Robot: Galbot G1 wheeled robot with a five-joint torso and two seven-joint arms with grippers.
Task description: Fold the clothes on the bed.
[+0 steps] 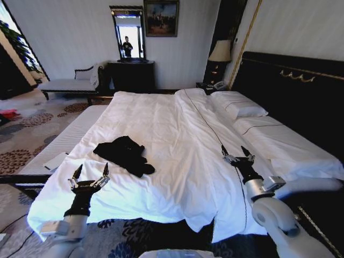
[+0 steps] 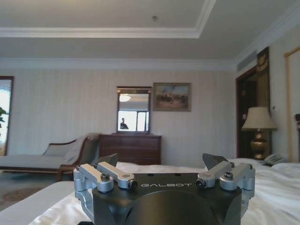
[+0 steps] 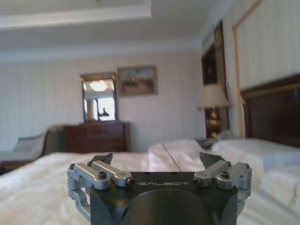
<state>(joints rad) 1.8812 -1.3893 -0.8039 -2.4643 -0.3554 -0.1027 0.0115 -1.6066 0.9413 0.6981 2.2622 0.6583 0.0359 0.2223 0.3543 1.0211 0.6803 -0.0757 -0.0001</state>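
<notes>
The clothes [image 1: 124,153] lie as a crumpled black heap on the white duvet, on the left half of the bed [image 1: 177,134]. My left gripper [image 1: 91,172] is raised over the bed's near left corner, just short of the heap and to its left, fingers spread open and empty. My right gripper [image 1: 237,152] hovers open over the right side of the bed, well away from the clothes. In the left wrist view the left gripper [image 2: 161,161] points level across the bed, and in the right wrist view the right gripper [image 3: 157,159] does the same.
Two white pillows [image 1: 239,105] rest against the dark headboard [image 1: 290,91] on the right. A dark dresser [image 1: 131,75] with a mirror, a pale chaise [image 1: 70,83] and a bedside lamp [image 1: 220,54] line the far wall. Patterned carpet [image 1: 21,140] lies left of the bed.
</notes>
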